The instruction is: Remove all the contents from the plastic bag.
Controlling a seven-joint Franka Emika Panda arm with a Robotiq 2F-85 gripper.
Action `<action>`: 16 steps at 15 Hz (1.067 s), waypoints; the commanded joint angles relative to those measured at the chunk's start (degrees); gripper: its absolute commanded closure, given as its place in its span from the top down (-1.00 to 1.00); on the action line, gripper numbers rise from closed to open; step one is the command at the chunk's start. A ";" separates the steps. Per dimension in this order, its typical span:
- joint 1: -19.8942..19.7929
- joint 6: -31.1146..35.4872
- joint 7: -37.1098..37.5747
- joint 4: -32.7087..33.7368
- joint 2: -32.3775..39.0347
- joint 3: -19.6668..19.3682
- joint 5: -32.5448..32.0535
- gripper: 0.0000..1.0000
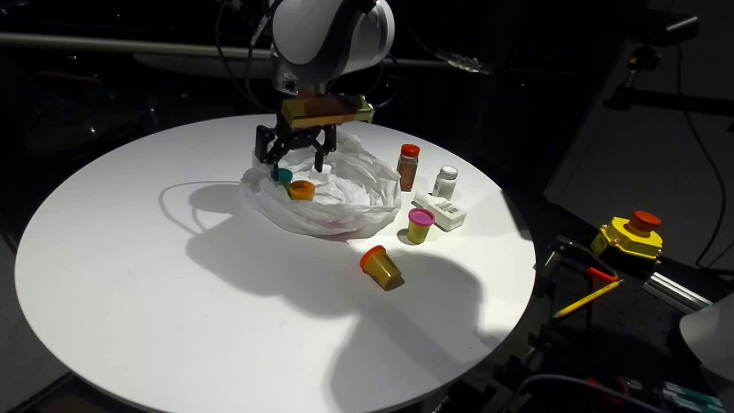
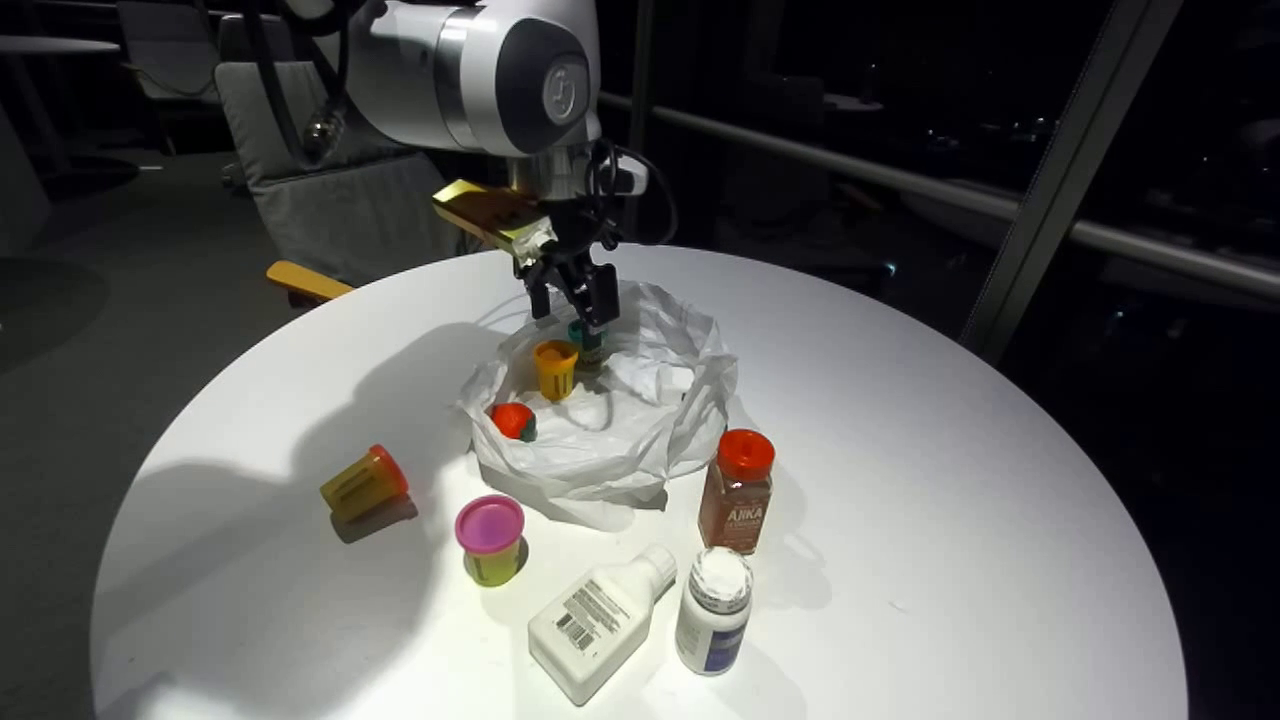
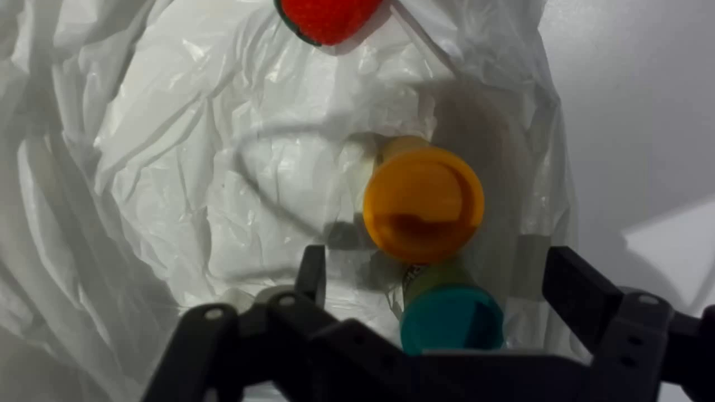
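Where the plastic bag [image 1: 321, 221] rests on the round, smooth white bench [image 1: 143, 321], we see thin whitish film, glossy and heavily wrinkled, slumped into a low ring. Within this ring we locate an orange-lidded tub [image 3: 422, 202], tapered and upright; a teal-lidded tub [image 3: 447, 319] just beside it; a rounded red piece [image 2: 513, 421] with dark green edging (strawberry-like in form); and a small white block [image 2: 675, 384], partly hidden. We find the gripper [image 1: 297, 169] low over the bag, its jaws at wide spacing and holding nothing; in the wrist view the teal-lidded tub shows between the matte black fingers [image 3: 581, 285], with a gap to either side. Outside the bag we note, upright, a squared red-capped jar [image 2: 735, 510], a cylindrical white bottle [image 2: 713, 630] and a magenta-lidded tub [image 2: 490, 542]; a flat-sided white bottle [image 2: 595, 625] and a tapered red-lidded tub [image 2: 362, 485] lie on their sides.
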 commanded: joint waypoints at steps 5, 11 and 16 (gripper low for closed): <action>0.34 -0.16 -0.26 0.03 -0.91 -0.19 0.29 1.00; 0.35 -0.18 -0.28 -0.08 -0.50 -0.20 0.30 1.00; 0.22 0.61 -0.41 -0.89 -0.97 -0.10 0.42 1.00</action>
